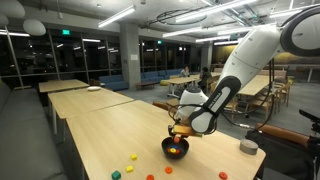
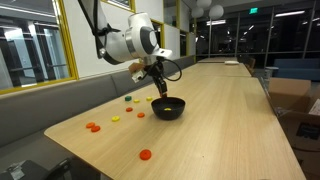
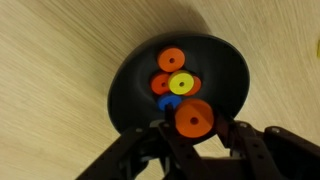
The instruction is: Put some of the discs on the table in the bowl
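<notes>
The black bowl (image 3: 130, 80) fills the wrist view and holds a few discs: orange (image 3: 171, 59), yellow (image 3: 181, 83) and blue (image 3: 163, 102). My gripper (image 3: 196, 126) hangs just over the bowl's near rim, letting go of an orange disc (image 3: 194, 118) turned flat-side to the camera. Both exterior views show the gripper (image 1: 179, 131) (image 2: 160, 92) directly above the bowl (image 1: 175, 149) (image 2: 168, 108). Loose discs lie on the pale wooden table (image 1: 100, 130): orange ones (image 2: 93, 127) (image 2: 146, 154), yellow ones (image 2: 116, 119) and a green one (image 1: 116, 173).
A grey round puck (image 1: 248, 147) sits near the table's edge, to one side of the bowl. More wooden tables (image 1: 70, 88) and chairs stand further back. The table edge runs close to the scattered discs (image 2: 60, 135).
</notes>
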Robot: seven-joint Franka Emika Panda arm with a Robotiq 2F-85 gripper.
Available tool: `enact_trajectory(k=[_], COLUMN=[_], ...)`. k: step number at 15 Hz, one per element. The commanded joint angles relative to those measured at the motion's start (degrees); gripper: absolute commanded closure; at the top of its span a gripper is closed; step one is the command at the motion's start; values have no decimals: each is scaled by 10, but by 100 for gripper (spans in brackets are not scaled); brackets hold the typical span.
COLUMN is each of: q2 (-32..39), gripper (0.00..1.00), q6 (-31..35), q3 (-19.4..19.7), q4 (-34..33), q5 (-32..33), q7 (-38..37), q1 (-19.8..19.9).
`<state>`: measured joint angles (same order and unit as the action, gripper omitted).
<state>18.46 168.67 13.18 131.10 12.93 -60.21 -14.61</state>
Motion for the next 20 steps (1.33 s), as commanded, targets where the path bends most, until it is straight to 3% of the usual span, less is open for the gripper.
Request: enact_trajectory(k=[1, 4, 5, 10, 13, 20], q2=[40, 26, 11, -135, -229, -462], gripper=[26, 3, 0, 0, 0, 0], q6=[-19, -54, -66, -155, -225, -400], q3=[-19, -19, -16, -7, -40, -102], q4=[-51, -57, -54, 13, 55, 162], q5=[-49, -69, -68, -21, -8, -94], q7=[28, 45, 49, 45, 63, 229], q1=[21, 23, 22, 25, 58, 119])
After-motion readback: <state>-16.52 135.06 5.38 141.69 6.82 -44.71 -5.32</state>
